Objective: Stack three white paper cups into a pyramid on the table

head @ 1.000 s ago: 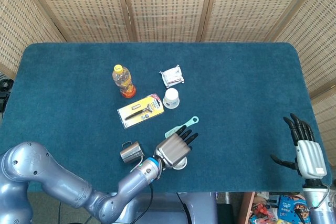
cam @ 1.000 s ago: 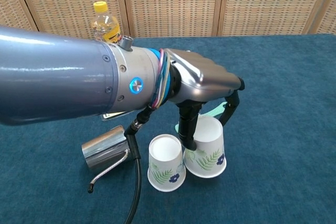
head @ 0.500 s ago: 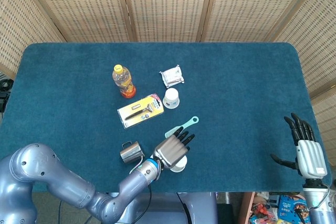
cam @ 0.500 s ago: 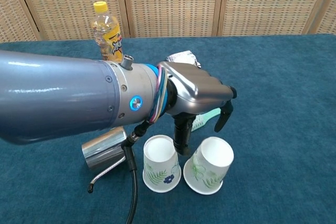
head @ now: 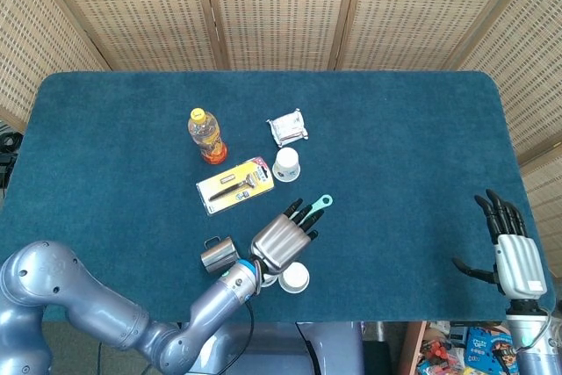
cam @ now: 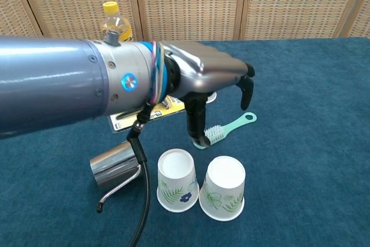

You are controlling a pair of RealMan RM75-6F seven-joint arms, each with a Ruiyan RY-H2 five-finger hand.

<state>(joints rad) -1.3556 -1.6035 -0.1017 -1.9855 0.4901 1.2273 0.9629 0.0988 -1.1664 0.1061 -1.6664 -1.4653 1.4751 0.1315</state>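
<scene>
Left robot hand (cam: 217,79) hovers mid-frame in the chest view, fingers spread and curved down, holding nothing, above the two paper cups. Both are upside down on the blue desk (cam: 312,143) at lower centre: left cup (cam: 177,180) and right cup (cam: 222,188) just beside each other, rims about touching (leaf print on both). In the head view the same hand (head: 281,239) sits lower centre, with only the right cup (head: 293,277) clearly showing just below it near the desk's front edge. Third cup (head: 286,164) stands upside down well apart, upper centre of the head view, next to a foil packet (head: 288,127); in the chest view it is hidden behind the hand. Right robot hand (head: 507,248) is at the lower right edge of the head view, off the desk, fingers apart and pointing up, empty. Other items: teal brush (cam: 225,131) lying flat just behind the cups under the left hand's fingers, steel cup with handle (cam: 115,163) on its side left of the cups, carded razor pack (head: 234,184) left of centre in the head view, yellow-capped drink bottle (head: 206,135) upright in the upper left part of the desk. Black cable (cam: 145,189) hangs from the left wrist down past the steel cup.
</scene>
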